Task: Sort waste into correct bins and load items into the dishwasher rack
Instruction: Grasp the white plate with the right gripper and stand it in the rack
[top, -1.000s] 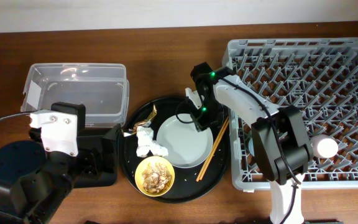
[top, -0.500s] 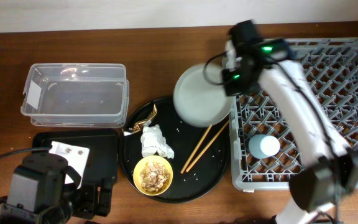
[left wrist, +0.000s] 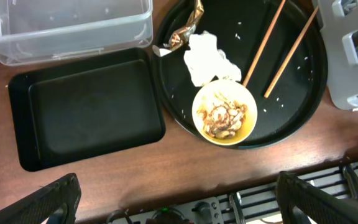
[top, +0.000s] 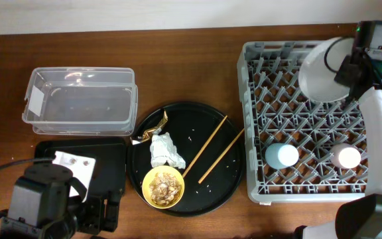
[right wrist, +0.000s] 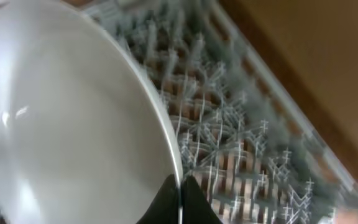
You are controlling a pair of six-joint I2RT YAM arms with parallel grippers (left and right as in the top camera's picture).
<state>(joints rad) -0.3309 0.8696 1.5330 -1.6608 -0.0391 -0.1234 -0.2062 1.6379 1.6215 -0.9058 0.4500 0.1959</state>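
Left gripper (left wrist: 178,190): fingers wide apart, empty, lower frame edge.
Small yellow bowl (left wrist: 199,107): brown crumbly scraps (left wrist: 224,118) inside; lower centre, on round black tray (left wrist: 229,25).
Right gripper (right wrist: 180,190): pinching pale grey-white round plate (right wrist: 73,124) by its rim.
Plate: upper right, over large grey pegged plastic rack (top: 310,194).

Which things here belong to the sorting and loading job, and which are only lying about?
Job: plate, rack, blue cup, pink cup, chopsticks, yellow bowl, food scraps, tissue, wrapper, clear tub, flat black tray.
Lying about: round black tray, table.
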